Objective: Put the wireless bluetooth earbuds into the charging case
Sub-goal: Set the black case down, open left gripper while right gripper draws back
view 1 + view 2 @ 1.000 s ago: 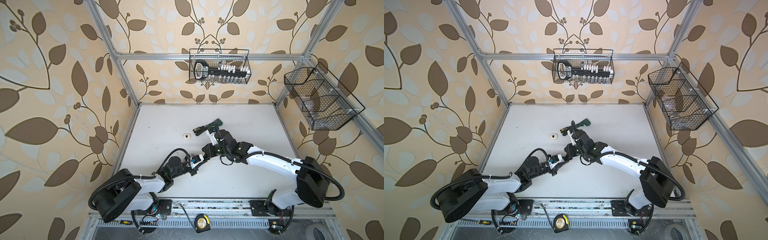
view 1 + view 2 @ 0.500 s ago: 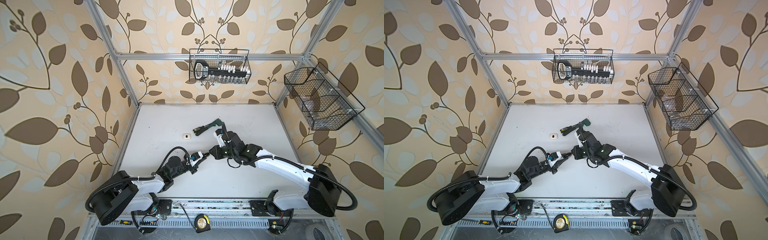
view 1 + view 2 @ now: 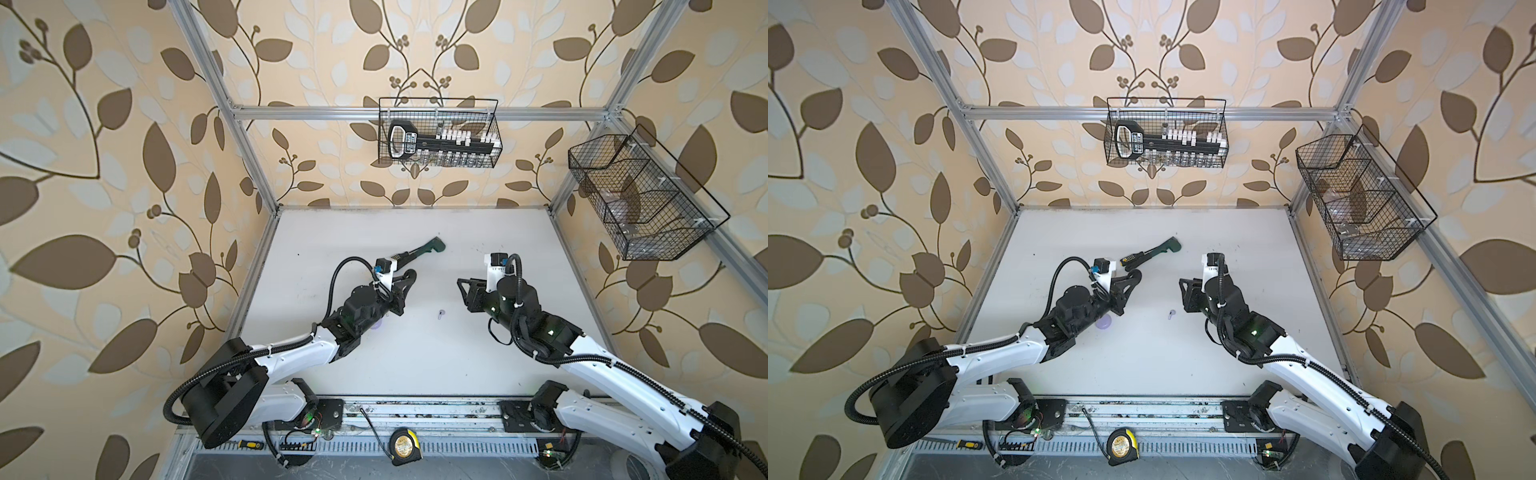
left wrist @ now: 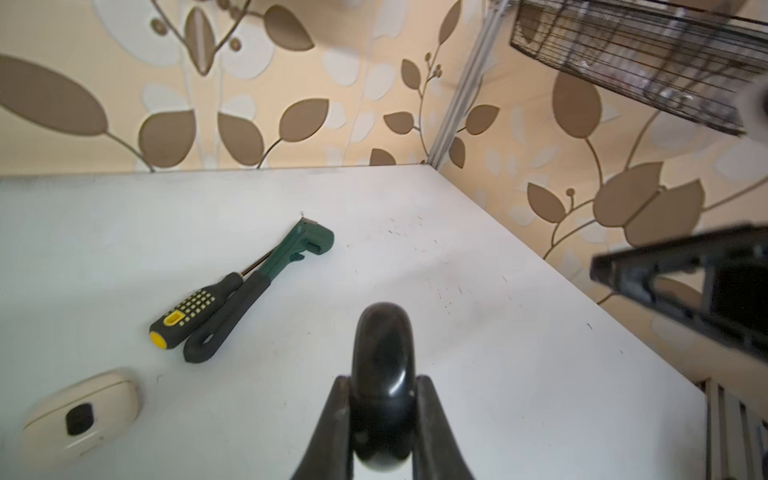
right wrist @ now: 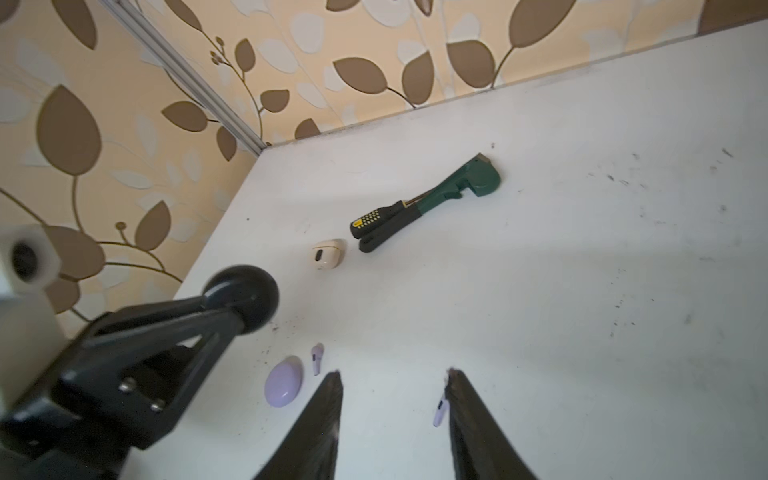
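— Leafy brown wallpaper goes all round our white table [image 3: 415, 361]. How far along are we?

— Not far, we think. One lilac earbud [image 3: 439, 314] lies bare in the middle of the table, between our two grippers and closer to the right one. A second lilac earbud [image 5: 317, 358] lies just beside the lilac case [image 5: 284, 382], left of the middle, and that case looks shut. So both of them are yet to go in.

— What are our grippers doing?

— Our left gripper [image 4: 383, 380] is pinched tight on a black case [image 4: 382, 332]. Our right gripper [image 5: 395, 374] has its fingers apart with nothing between them, and it hangs near the first earbud.

— What can't we make out?

— We see no black or cream earbuds anywhere. They may be inside their cases, but we can't tell. We can't be sure if the black case has its lid open either; it looks shut to us. The cream case [image 4: 83, 415] sits by the handle end of the screwdriver [image 4: 187, 311], which lies along a green tool [image 4: 291, 257]. In both top views our left arm hides that case, and the lilac case [image 3: 1104, 322] only peeks out from under the arm.
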